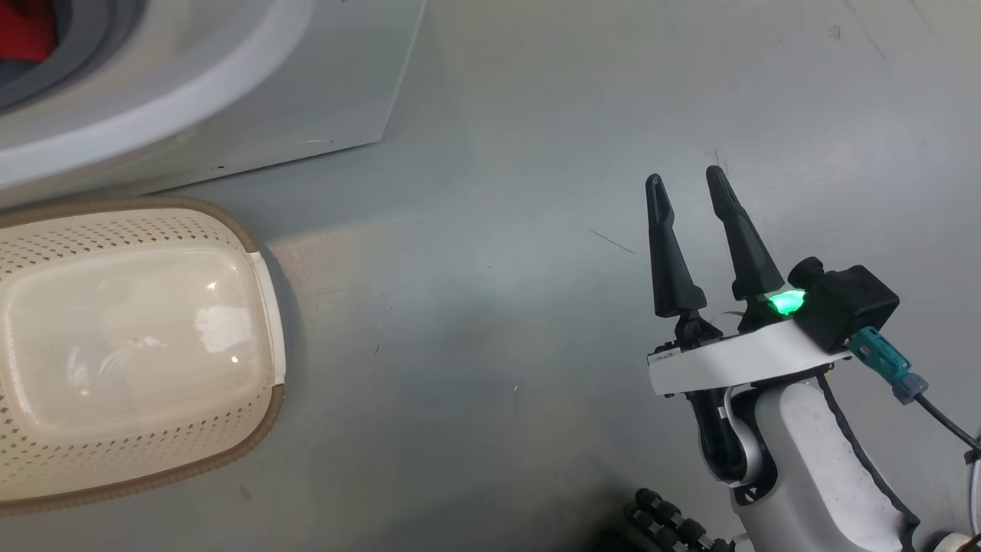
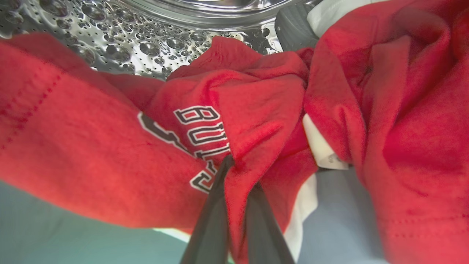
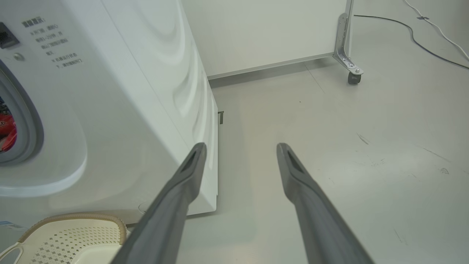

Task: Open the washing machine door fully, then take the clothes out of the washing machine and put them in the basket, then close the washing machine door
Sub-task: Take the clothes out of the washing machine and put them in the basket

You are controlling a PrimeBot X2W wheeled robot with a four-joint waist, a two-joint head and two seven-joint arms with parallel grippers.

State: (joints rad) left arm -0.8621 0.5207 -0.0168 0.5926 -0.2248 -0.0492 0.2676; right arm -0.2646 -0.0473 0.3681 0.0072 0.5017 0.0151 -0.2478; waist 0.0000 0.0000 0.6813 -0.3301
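Red clothes with white and black lettering lie in the steel drum of the washing machine. My left gripper is shut on a fold of that red cloth, inside the drum. The red clothes also peek from the grey-ringed drum mouth, and from the side in the right wrist view. The cream basket stands on the floor just in front of the machine. My right gripper hangs open over bare floor, right of the basket, holding nothing. The washing machine door is out of view.
The washing machine's white side stands close on the left of my right gripper. The basket sits at its foot. A white panel on a caster stands behind, with cables on the grey floor.
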